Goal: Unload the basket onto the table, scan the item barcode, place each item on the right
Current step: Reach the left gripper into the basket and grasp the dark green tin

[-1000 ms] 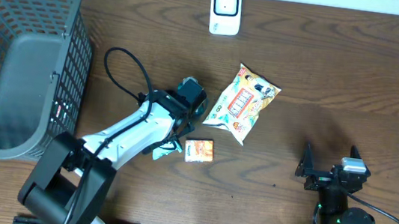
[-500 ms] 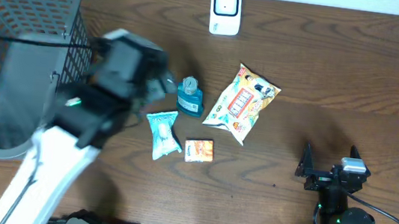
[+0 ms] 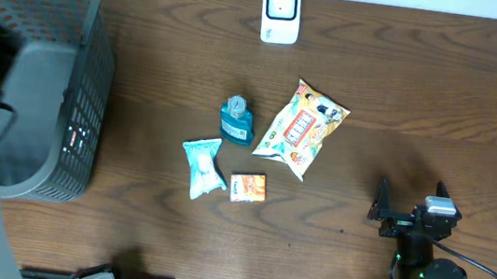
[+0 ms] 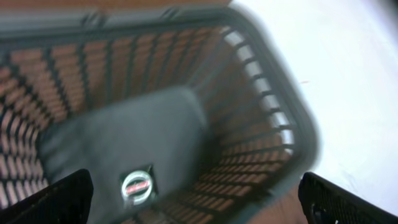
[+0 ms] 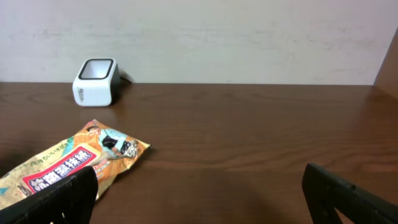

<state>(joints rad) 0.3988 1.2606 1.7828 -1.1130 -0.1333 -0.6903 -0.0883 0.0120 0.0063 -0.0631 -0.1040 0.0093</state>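
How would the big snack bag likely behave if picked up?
The snack bag looks puffy and crinkled, so probably light and floppy, sagging if pinched at an edge. Its glossy film may be slippery.

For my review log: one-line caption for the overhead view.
Snack bag, bottle, pouch, small box mid-table; basket at left, scanner at far edge; right tool open.

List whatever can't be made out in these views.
- Barcodes on the snack bag, blue bottle, pale blue packet and orange box: too small, overhead.
- Round sticker in the basket: motion-blurred, left wrist.
- Snack bag's near end: cut off by the frame edge, right wrist.
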